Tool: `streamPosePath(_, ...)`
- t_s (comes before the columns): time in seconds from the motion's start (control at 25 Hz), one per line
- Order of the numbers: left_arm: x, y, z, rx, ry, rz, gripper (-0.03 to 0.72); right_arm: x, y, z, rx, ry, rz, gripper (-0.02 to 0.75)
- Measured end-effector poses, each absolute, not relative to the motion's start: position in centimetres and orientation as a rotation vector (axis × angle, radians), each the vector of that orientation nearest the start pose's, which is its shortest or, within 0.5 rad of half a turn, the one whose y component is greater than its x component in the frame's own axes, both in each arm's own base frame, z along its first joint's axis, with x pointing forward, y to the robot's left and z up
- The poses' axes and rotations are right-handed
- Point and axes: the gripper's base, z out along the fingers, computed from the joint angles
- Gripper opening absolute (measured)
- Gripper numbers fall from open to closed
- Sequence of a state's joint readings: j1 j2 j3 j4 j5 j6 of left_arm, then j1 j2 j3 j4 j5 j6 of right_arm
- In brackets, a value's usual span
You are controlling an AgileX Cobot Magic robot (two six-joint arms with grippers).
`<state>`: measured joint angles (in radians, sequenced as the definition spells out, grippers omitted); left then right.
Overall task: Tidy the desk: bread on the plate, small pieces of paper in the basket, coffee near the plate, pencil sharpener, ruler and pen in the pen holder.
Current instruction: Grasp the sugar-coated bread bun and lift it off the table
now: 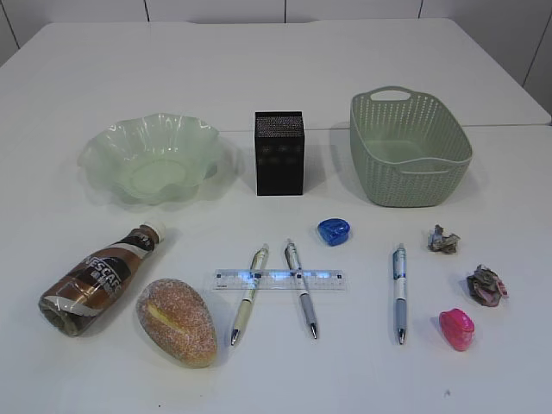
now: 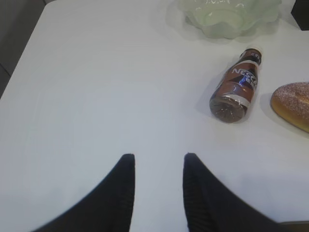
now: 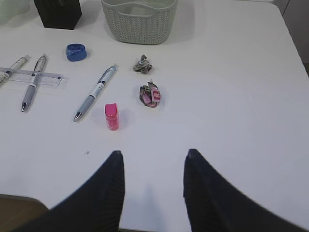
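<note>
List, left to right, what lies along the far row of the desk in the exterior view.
Pale green translucent dish with a wavy ruffled rim → black square mesh-metal pen holder → pale green woven-look plastic basket with cut-out handles.

The desk (image 1: 276, 78) bears bread (image 1: 177, 321), coffee (image 1: 95, 280), plate (image 1: 151, 157), basket (image 1: 408, 147).

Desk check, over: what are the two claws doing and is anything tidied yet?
Left gripper open, empty. Right gripper open, empty. Bread, coffee lying flat, ruler under two pens: all unsorted. Nothing blocking.
</note>
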<state>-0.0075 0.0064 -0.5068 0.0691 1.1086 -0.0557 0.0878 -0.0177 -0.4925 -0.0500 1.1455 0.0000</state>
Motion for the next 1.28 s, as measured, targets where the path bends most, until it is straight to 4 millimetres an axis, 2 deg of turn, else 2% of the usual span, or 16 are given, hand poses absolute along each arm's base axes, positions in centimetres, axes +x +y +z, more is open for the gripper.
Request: streamPosePath(1.28, -0.68, 0.57, 27.55, -0.056, 2.089, 0.045, 0.238, -1.01, -0.50, 26.84, -0.088, 2.116, -0.008, 0.333)
